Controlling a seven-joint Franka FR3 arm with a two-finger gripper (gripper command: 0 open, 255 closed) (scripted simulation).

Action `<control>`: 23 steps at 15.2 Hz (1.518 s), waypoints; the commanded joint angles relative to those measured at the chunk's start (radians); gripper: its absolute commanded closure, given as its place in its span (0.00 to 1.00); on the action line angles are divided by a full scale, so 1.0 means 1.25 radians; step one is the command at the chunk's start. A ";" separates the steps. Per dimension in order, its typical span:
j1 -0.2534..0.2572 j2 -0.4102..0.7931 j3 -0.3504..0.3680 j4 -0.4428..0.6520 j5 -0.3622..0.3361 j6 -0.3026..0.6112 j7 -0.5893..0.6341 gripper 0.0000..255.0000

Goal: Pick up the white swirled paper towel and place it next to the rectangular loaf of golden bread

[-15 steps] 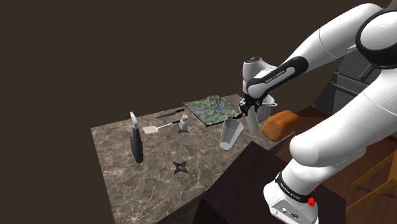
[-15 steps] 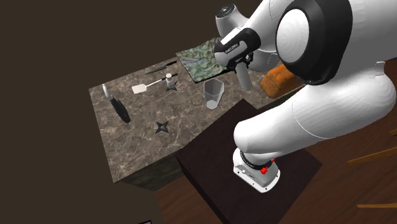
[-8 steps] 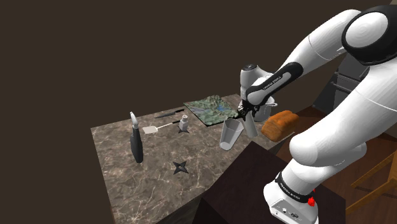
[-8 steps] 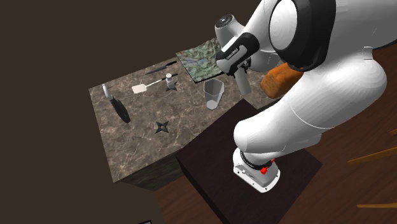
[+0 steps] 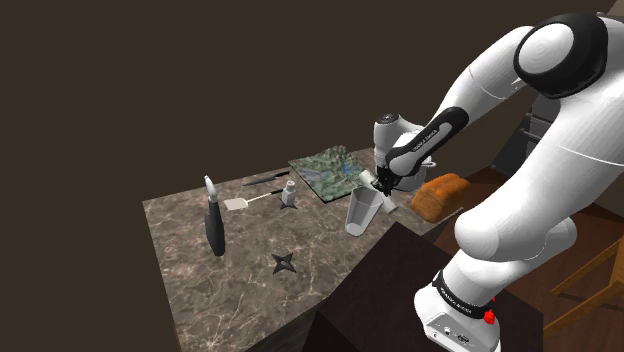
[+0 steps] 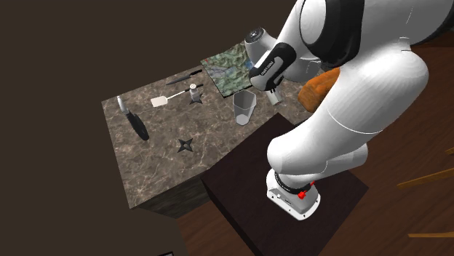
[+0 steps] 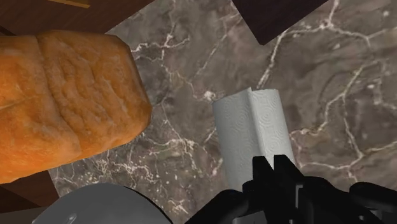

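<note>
— Any writing to read?

— Only a strip of pale lettering along the dark forearm of the arm (image 5: pixel 432 133), too small to make out. The paper towel (image 7: pixel 251 130) carries no print, just swirls embossed into its white sheets.

— Where is that roll?

— At the gripper (image 7: pixel 275 175), just beside the loaf (image 7: pixel 63 95), with a strip of bare counter (image 7: pixel 191 57) between them. In the shoulder view it sits between the loaf and a clear tumbler (image 5: pixel 361 212).

— Held?

— The black fingers are clamped on its near end, which they hide. Whether the far end touches the stone I cannot tell.

— Anything else cut off?

— The loaf runs off the wrist view's edge. A smooth grey curved shape (image 7: pixel 108 203) by the fingers is too cropped to name.

— Textures?

— The loaf is rectangular and golden-orange, with a cracked crust. The counter is dark brown marble veined in white. A bumpy green terrain model lies behind the tumbler.
</note>
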 commanded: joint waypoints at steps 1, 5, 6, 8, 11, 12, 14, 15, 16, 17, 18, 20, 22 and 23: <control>-0.001 0.027 -0.004 0.002 -0.025 0.017 0.025 1.00; -0.001 0.086 -0.014 0.015 -0.085 0.050 0.084 1.00; -0.001 0.086 -0.014 0.015 -0.085 0.050 0.084 1.00; -0.001 0.086 -0.015 0.015 -0.085 0.050 0.084 1.00; -0.001 0.086 -0.015 0.015 -0.085 0.050 0.084 1.00; -0.001 0.086 -0.015 0.015 -0.085 0.050 0.084 1.00; 0.000 0.093 -0.015 0.019 -0.090 0.052 0.089 0.00; 0.001 0.089 -0.014 0.017 -0.086 0.050 0.087 0.00; 0.000 0.090 -0.015 0.017 -0.087 0.051 0.087 0.00; 0.000 0.090 -0.015 0.017 -0.087 0.051 0.086 0.00; 0.000 0.090 -0.015 0.017 -0.087 0.051 0.086 0.00; 0.003 0.056 -0.002 0.009 -0.051 0.030 0.060 0.00; 0.012 -0.001 0.020 0.000 0.016 -0.013 0.015 0.00; 0.017 -0.022 0.027 -0.001 0.041 -0.031 -0.002 0.00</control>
